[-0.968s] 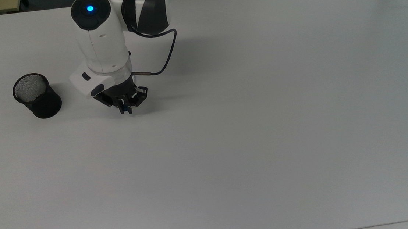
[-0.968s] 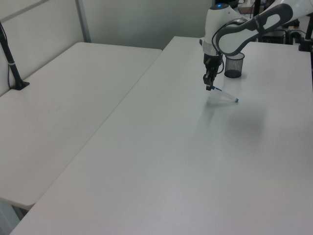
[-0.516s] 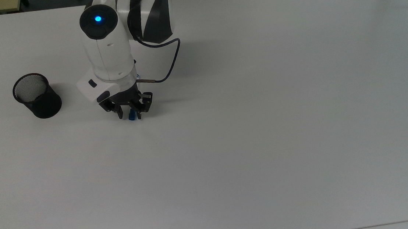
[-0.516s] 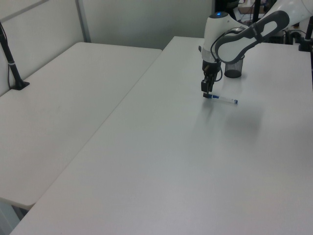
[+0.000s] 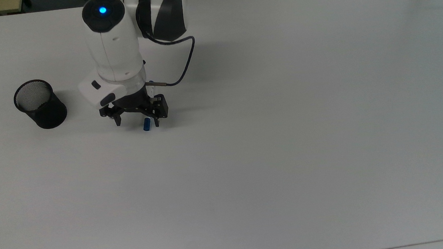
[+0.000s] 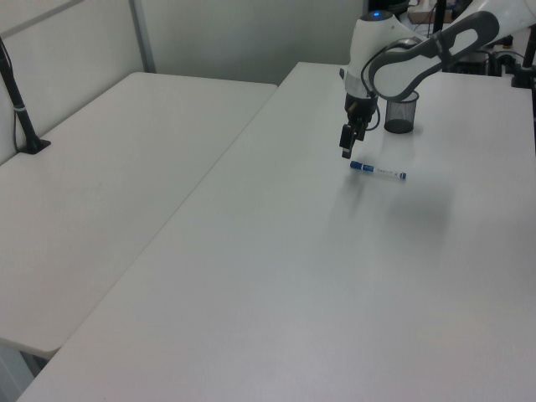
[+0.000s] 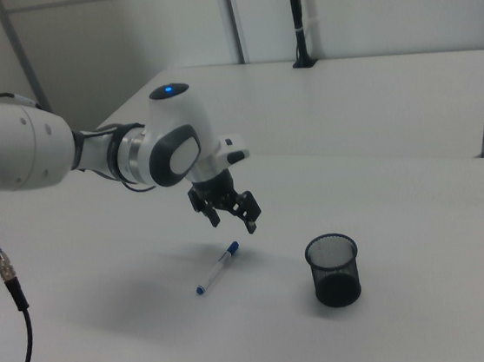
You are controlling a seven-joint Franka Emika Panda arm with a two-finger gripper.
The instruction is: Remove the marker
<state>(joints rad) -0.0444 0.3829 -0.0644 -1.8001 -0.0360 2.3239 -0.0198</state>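
The marker (image 7: 216, 269) is seen lying flat on the white table (image 5: 286, 135), well apart from the black mesh cup (image 7: 333, 270) and outside it; no marker is visible in the cup. The gripper (image 7: 230, 213) is held just above the marker's capped end, its fingers spread apart and nothing gripped between them; in the top view the blue cap (image 5: 146, 124) is seen beside one fingertip. The removal is judged effectively done: marker out and released. Only withdrawal of the arm appears left.
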